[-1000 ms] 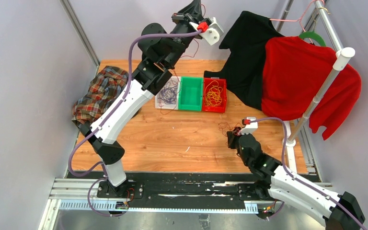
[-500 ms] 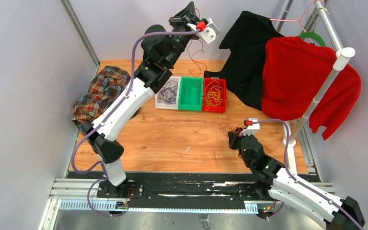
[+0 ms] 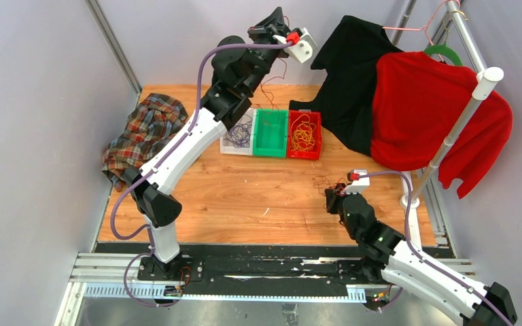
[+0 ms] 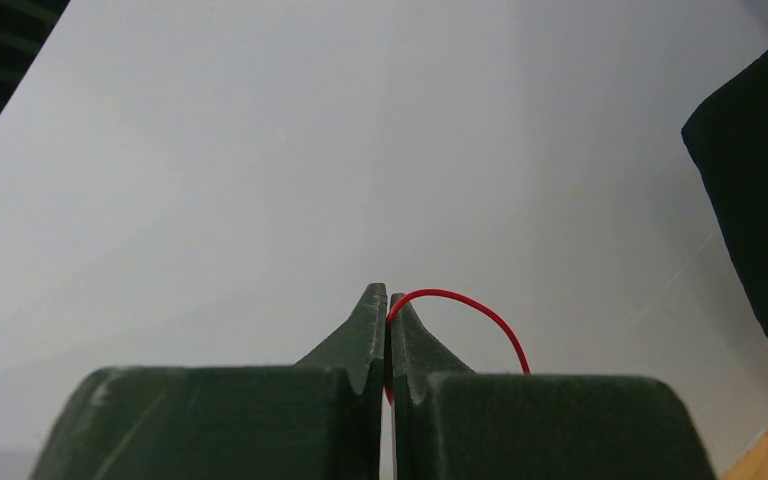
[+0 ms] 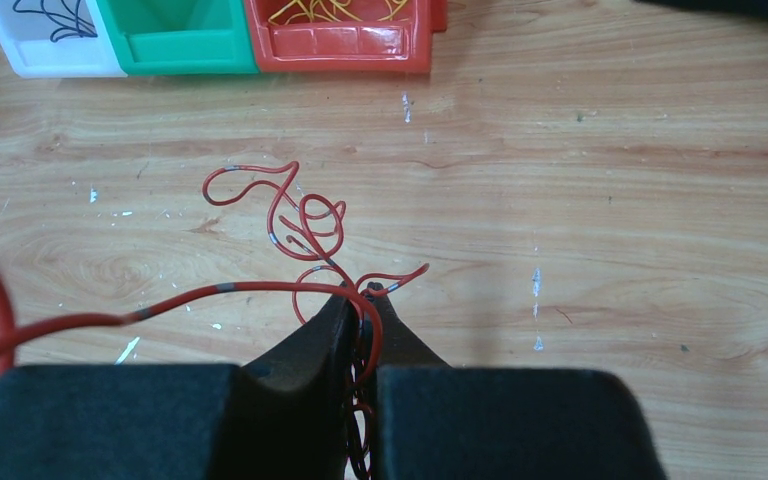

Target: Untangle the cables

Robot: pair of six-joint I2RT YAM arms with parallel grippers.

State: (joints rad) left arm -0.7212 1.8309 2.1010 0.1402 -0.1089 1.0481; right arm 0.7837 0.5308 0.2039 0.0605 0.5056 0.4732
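Left claw (image 4: 387,293) shut tight on a red cable (image 4: 480,312), raised high over the green bin (image 3: 270,155). Right claw (image 5: 358,292) pinched on red curls (image 5: 307,222) held a little above the wooden table (image 5: 610,200). I judge the wire light, springy, slippery and kink-prone. I would grip a straight run beside the loops.

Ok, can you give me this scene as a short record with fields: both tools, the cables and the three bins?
left tool: raised high near the back wall, shut on red strand
right tool: low over the table, shut on red curls
white bin: holds purple cables
green bin: middle of the row
red bin: holds yellow cables
plaid cloth: bunched at the left table edge
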